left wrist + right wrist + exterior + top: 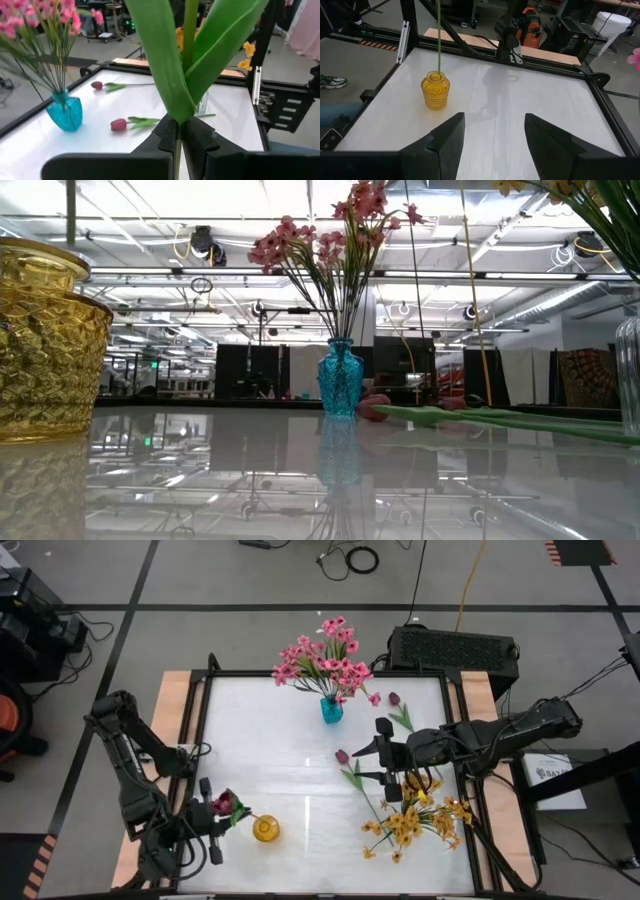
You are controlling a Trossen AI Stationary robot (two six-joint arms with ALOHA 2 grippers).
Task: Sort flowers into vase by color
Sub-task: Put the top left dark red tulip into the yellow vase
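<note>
Left claw (213,823) at seven o'clock of the table (300,740) was clamped on a tulip (226,804) stem, its foot reaching into the yellow vase (265,829) beside it, so the placing step looked underway. Right claw (385,765) hung open at three o'clock above a loose tulip (350,768); next, the left should lower the stem fully before letting go, while pink flowers (325,658) stood in the blue vase (331,710) at twelve
</note>
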